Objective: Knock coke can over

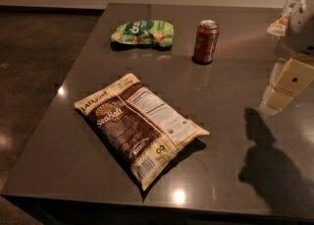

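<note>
1. The coke can is seen standing upright on the far half of the dark table, right of the table's middle line, with its silver top facing up.
2. A green snack bag is laid flat to the left of the can, near it but apart from it.
3. A large brown and cream chip bag is laid flat and diagonally nearer the front edge, well apart from the can.
4. The gripper is held above the table at the right edge of the view, well apart from the can and nearer the front than it; nothing is touched by it.
5. The gripper is spread.
6. A dark shadow is cast on the table below the gripper.
</note>
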Robot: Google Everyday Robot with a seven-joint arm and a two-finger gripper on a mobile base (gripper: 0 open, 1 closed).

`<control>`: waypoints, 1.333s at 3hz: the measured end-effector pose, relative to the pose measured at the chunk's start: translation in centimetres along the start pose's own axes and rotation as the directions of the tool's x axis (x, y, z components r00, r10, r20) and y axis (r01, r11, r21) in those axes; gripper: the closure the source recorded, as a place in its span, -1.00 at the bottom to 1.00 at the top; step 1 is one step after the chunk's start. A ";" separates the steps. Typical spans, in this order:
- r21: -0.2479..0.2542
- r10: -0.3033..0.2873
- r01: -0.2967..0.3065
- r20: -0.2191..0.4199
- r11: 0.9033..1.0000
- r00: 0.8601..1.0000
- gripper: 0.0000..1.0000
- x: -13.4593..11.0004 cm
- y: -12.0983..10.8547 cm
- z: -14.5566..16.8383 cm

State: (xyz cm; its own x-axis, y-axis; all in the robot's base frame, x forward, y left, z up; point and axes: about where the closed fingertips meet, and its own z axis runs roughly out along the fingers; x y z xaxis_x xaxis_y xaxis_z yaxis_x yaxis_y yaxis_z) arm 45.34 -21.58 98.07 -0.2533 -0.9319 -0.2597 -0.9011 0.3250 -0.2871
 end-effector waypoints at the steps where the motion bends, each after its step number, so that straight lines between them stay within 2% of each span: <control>1: 0.059 0.094 -0.097 0.042 0.994 0.995 -1.00 -0.3 -2.9 1.4; 2: 0.108 0.198 -0.207 0.088 0.972 0.976 -1.00 -0.7 -6.1 3.1; 4: 0.111 0.299 -0.316 0.145 0.942 0.943 -1.00 -2.5 -11.6 6.4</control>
State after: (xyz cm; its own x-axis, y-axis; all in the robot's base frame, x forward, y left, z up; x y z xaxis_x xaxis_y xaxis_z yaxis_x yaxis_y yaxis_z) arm 58.69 -22.02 96.14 -0.4572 -0.7583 -0.4647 -0.7301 0.6184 -0.2907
